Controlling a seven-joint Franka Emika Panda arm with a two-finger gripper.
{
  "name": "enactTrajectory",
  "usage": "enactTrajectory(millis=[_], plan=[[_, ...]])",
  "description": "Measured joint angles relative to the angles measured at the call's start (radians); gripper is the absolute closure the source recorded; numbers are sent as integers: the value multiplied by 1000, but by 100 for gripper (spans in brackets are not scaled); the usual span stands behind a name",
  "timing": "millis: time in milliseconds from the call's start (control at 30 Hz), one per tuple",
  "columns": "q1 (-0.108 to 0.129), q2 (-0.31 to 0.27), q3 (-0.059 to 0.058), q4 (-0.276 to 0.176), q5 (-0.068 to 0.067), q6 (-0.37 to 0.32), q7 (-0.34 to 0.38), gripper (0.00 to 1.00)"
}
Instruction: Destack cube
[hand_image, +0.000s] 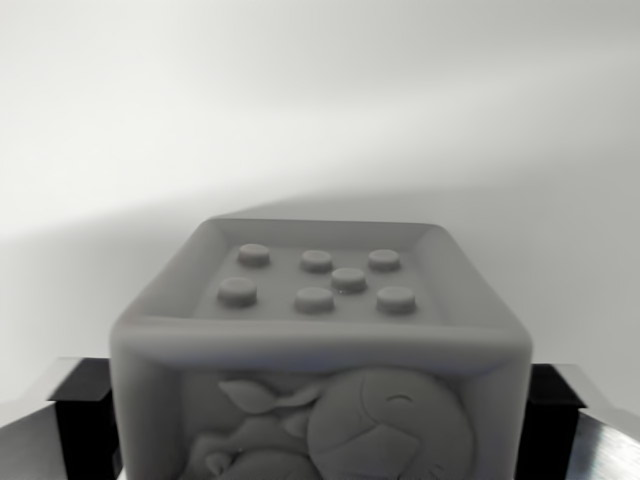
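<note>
No brand, label or readable writing shows anywhere in the wrist view. The cube (320, 350) is a soft-looking, matte grey block with rounded edges and raised rims framing each face. Its top face is recessed and carries seven round studs: three in a back row, three in a front row, and one set between them toward the wrist view's right. The face turned to the camera bears a moulded relief of rounded, cartoon-like shapes, one a large ball form with a curved seam and beside it leaf-like curls; what it depicts cannot be told, as the lower part is cut off by the picture's bottom edge. The cube sits between the two dark fingers (75, 415) of the end effector (320, 425), which flank it at the lower left and lower right; the fingers appear closed against its sides, grasping it. Behind is a plain pale surface with a soft shadow.
</note>
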Motion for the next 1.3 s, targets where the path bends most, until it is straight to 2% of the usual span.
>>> enactTrajectory(millis=[600, 767, 967, 1033, 1167, 1300], plan=[[0, 0, 0, 0, 0, 0, 0, 0], [4, -7, -4, -2, 0, -5, 1, 0], [21, -40, -23, -11, -5, -27, 5, 0], [30, -55, -32, -15, -9, -38, 8, 0], [46, -85, -51, -22, -20, -61, 17, 0], [67, -126, -77, -32, -41, -92, 32, 0]])
